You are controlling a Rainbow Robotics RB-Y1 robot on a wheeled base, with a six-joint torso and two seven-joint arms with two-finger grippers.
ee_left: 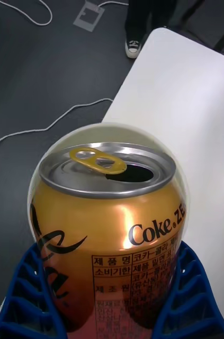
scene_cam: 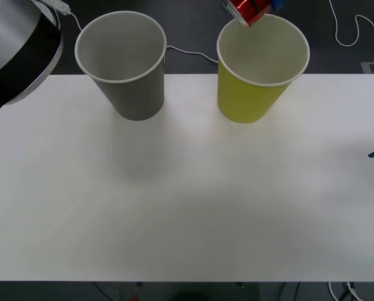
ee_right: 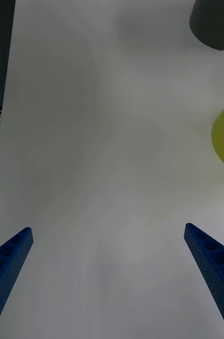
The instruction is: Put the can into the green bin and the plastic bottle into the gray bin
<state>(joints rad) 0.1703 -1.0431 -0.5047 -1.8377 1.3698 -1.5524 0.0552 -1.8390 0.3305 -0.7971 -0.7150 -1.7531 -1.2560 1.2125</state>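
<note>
The left gripper [ee_left: 112, 312] held the can [scene_cam: 249, 10] clamped between its fingers above the green bin [scene_cam: 249, 94], not yet dropped; the right gripper [ee_right: 112, 275] waited open over the counter [scene_cam: 187, 200]; the gray bin [scene_cam: 133, 94] looked empty

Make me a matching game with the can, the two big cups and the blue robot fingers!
Things:
1. can
2. gray bin
3. green bin
4. right gripper

Descriptions:
A. open above the bare white table
B. standing on the robot's left side of the table
C. held in the left gripper, above the green bin's far rim
D. standing on the robot's right side of the table

Pairs: 1-C, 2-B, 3-D, 4-A
</note>
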